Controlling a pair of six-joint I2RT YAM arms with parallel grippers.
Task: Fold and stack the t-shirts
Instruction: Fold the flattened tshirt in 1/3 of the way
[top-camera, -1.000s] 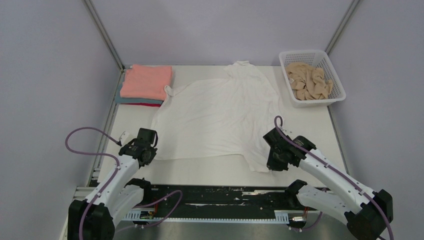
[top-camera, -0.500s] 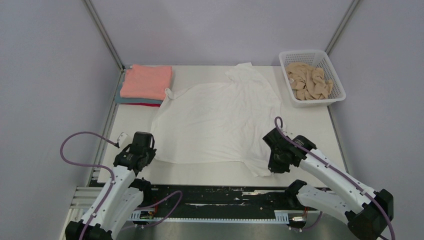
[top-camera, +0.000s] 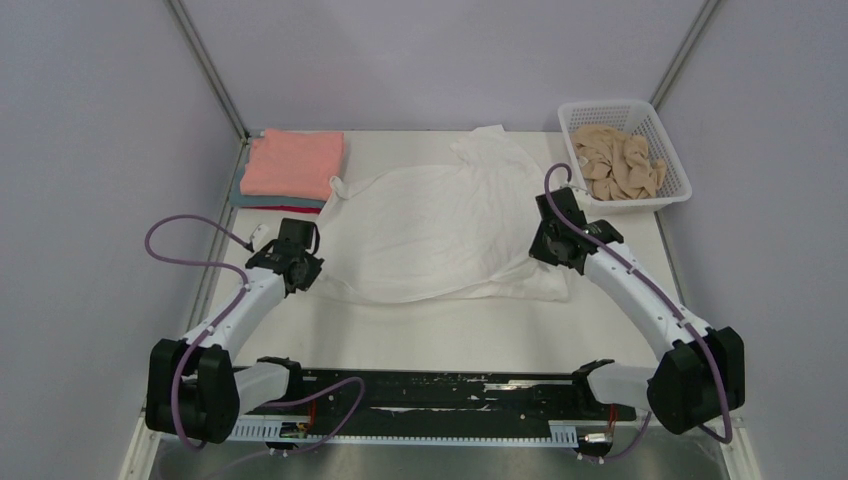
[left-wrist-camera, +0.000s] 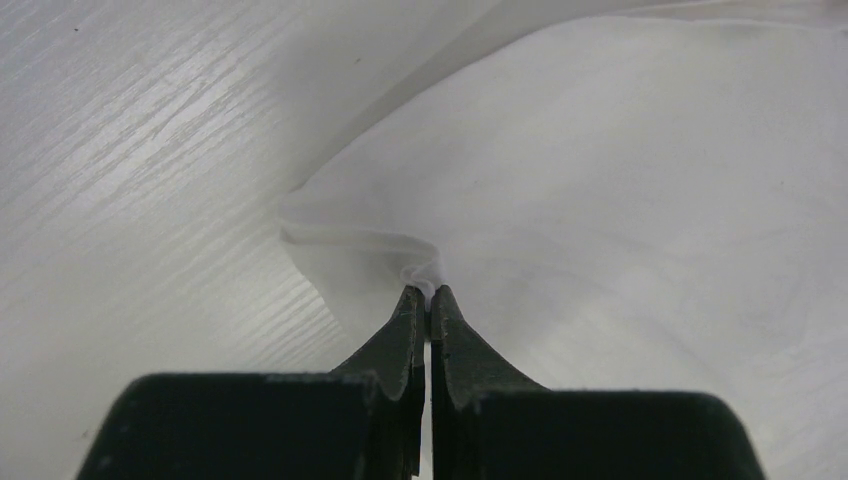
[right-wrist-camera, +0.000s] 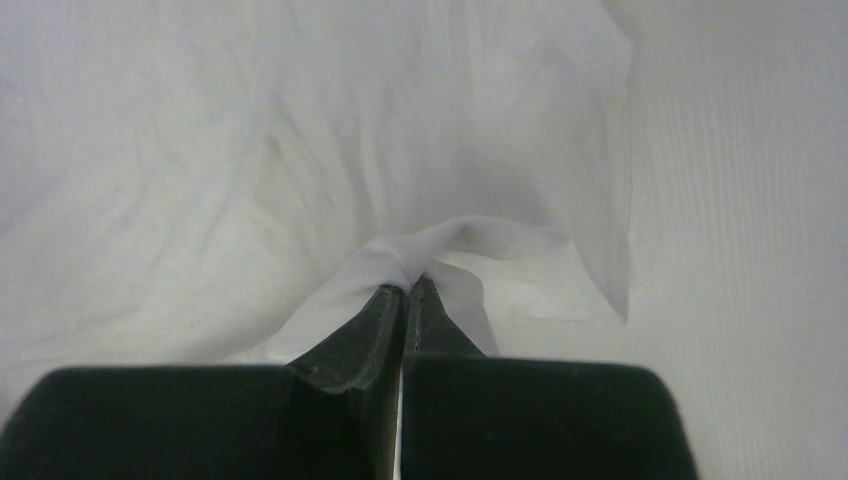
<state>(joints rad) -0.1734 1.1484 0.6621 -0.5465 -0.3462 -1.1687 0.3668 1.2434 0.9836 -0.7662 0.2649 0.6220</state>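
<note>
Both arms reach forward from the near edge and bend inward. The left pincer (top-camera: 300, 268) is at the near left corner of the white t-shirt (top-camera: 440, 230) and the right pincer (top-camera: 552, 245) is at its near right corner. This shirt lies spread on the tabletop (top-camera: 450, 330), its long axis from left to right.

Seen from the left wrist, the left pincer (left-wrist-camera: 427, 295) is closed on a small fold of the cloth edge.

Seen from the right wrist, the right pincer (right-wrist-camera: 410, 288) is closed on a bunched fold.

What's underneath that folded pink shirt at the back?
Beneath the pink shirt a teal edge and a red sliver peek out; the rest of both is covered.
</note>
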